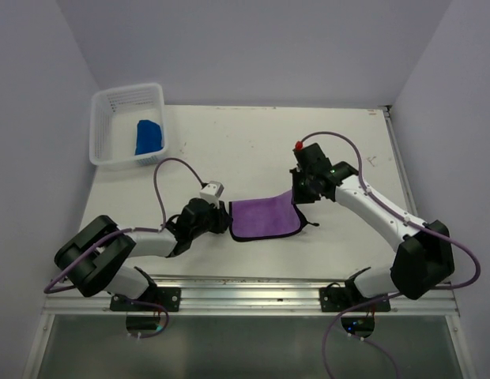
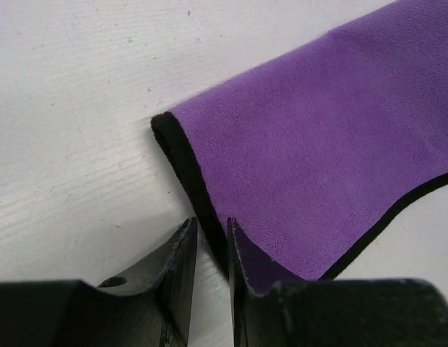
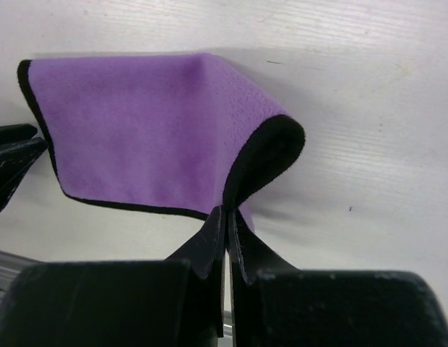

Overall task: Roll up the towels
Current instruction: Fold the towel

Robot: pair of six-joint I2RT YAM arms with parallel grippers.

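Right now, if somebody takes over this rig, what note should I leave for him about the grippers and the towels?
Right gripper: shut on the right corner of the purple towel, holding that corner raised off the table.
Left gripper: jaws a narrow gap apart astride the towel's left hem; grip not certain.
Blue towel: bunched in the white basket, far left; whether it is rolled, I cannot tell.
Done: nothing certain; the purple towel lies mostly flat, unrolled.
Left: roll the purple towel. No grey towel is in view.

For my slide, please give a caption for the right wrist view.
Right gripper pinches a raised, black-edged fold of the purple towel above the white table.
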